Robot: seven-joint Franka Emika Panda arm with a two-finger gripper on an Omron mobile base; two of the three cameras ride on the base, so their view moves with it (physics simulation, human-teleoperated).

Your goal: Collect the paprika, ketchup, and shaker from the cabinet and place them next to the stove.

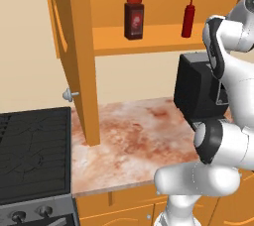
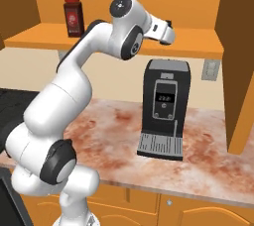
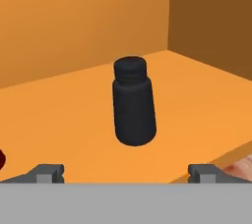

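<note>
shaker [image 3: 134, 102] upright on shelf [image 3: 197, 95], gripper [image 3: 126, 174] fingers wide apart, nothing held. looks light, rigid, smooth; grip mid-body below the cap.

Arm raised, reaching forward at shelf height
Gripper [image 3: 126, 171] level with jaws spread wide, holding nothing; elbow bent high; wrist extended forward.

No text is legible, even on the coffee machine [image 2: 163, 109] display.
</note>
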